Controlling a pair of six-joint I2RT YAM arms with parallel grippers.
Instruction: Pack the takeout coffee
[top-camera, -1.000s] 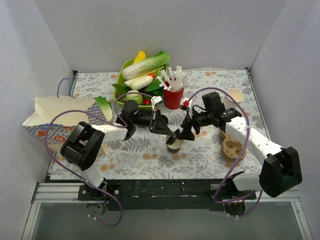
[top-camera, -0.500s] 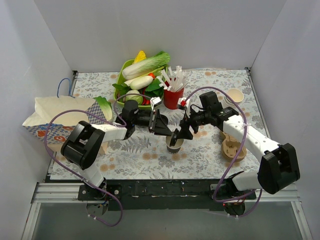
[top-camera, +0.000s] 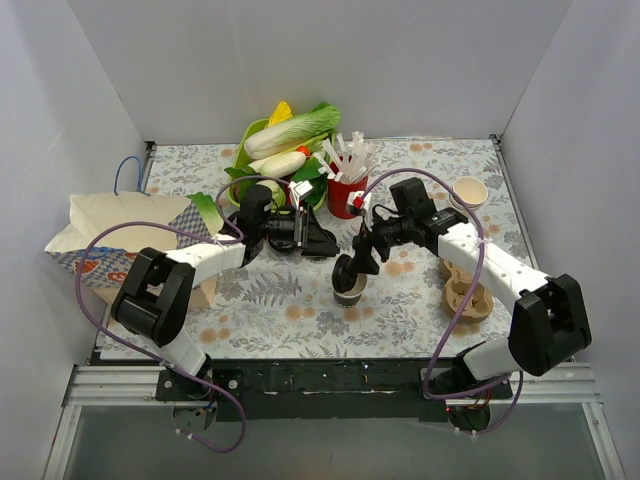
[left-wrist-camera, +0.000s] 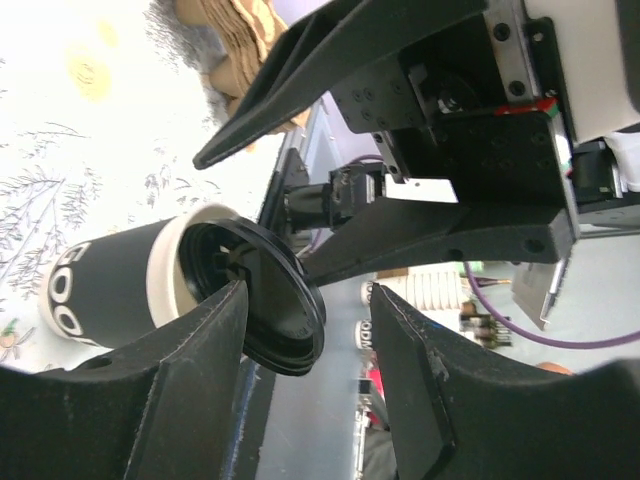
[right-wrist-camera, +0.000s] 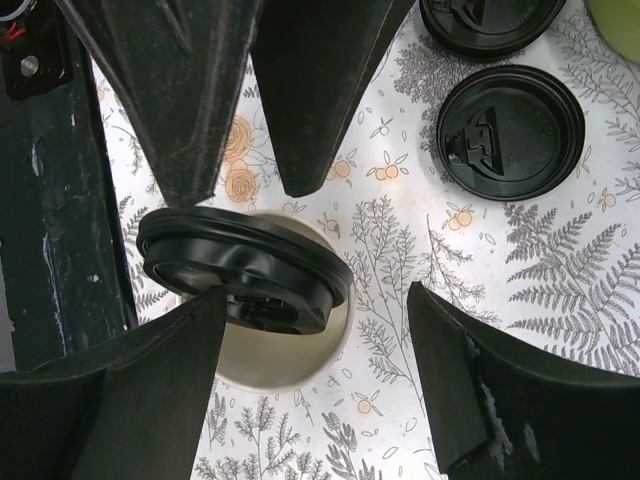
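left arm stretched low across the desk (top-camera: 270, 312) from the left, forearm nearly level. the left gripper (top-camera: 325, 245) points at the middle and stops just short of the takeout coffee (top-camera: 349, 293). right arm reaches in from the other side, elbow up, wrist tipped down, right gripper (top-camera: 353, 264) right above the cup. the two grippers face each other, tips near, the cup between and below them.

the coffee stands upright mid-desk, in front of the red straw holder (top-camera: 347, 197). it's well apart from the paper bag (top-camera: 105, 235) at the left edge and the cardboard carrier (top-camera: 466, 298) on the right.

now the black lid (right-wrist-camera: 245, 268): from overhead it's only a dark patch under the right fingers. the right wrist camera tells more. the lid sits crooked, one side lifted, pale cup mouth showing under it. that gripper's jaws are open, but narrower than the lid, clear gap on one side, nothing clamped. it also catches two loose lids (right-wrist-camera: 512, 130) lying flat on the desk beyond.

the left wrist camera gives the side-on look: dark sleeve with white lettering, white rim, lid hanging off the rim at a slant. left jaws parted too, holding nothing. whether any finger brushes the lid's edge, can't tell.
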